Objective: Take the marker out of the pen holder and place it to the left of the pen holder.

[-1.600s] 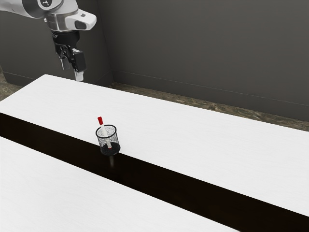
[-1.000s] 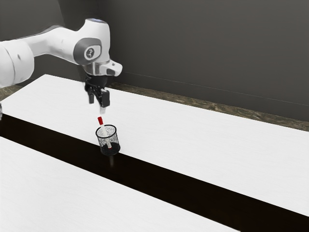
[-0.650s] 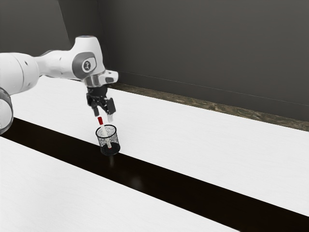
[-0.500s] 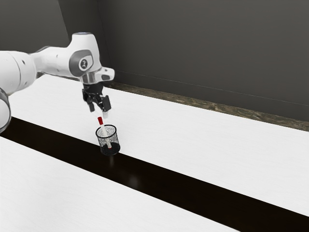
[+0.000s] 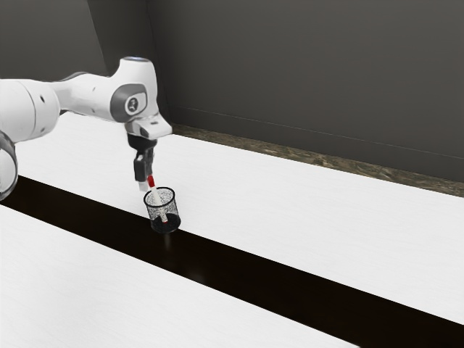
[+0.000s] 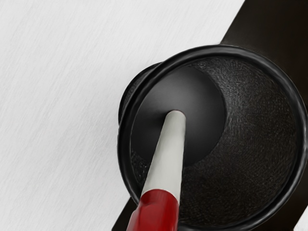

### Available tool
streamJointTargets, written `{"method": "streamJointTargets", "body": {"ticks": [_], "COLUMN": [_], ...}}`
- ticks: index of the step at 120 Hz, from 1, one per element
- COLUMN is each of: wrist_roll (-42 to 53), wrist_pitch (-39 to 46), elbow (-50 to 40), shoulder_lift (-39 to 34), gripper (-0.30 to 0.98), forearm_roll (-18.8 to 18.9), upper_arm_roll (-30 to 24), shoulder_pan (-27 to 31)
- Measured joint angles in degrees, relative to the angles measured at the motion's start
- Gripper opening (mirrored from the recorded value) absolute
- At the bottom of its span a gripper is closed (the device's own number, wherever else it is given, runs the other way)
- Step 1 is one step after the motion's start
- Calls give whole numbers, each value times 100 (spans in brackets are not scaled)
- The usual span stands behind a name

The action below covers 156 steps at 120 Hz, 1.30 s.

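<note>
My gripper (image 5: 146, 181) is at the top of the marker (image 5: 155, 194), beside its red cap, just above the pen holder's rim. The white-bodied marker leans inside the round black mesh pen holder (image 5: 173, 212), its cap sticking out over the rim. From the wrist view, the holder (image 6: 260, 125) is seen from above, with the marker (image 6: 166, 154) slanting from its floor toward my hand; the red cap is nearest the hand. Whether the cap is gripped cannot be made out.
The holder stands at the border of the white tabletop (image 5: 304, 217) and a dark glossy strip (image 5: 254, 268) running across it. A grey wall (image 5: 312, 80) rises beyond the table's far edge.
My arm came in over the table from the exterior view's upper left. Since then my hand has turned and dropped to the marker's cap. The marker and holder have not visibly moved.
</note>
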Motion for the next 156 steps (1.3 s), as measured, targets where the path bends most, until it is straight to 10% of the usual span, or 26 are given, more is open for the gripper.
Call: {"method": "streamJointTargets", "body": {"ticks": [70, 130, 156], "wrist_roll": [3268, 4410, 4787], "wrist_pitch": [85, 158, 107], "elbow": [158, 186, 1251], "shoulder_lift": [92, -1054, 64], "gripper": [2, -9, -10], "forearm_roll": [-98, -554, -702], "upper_arm_roll": [-44, -8, 27], "shoulder_pan": [-75, 216, 747]}}
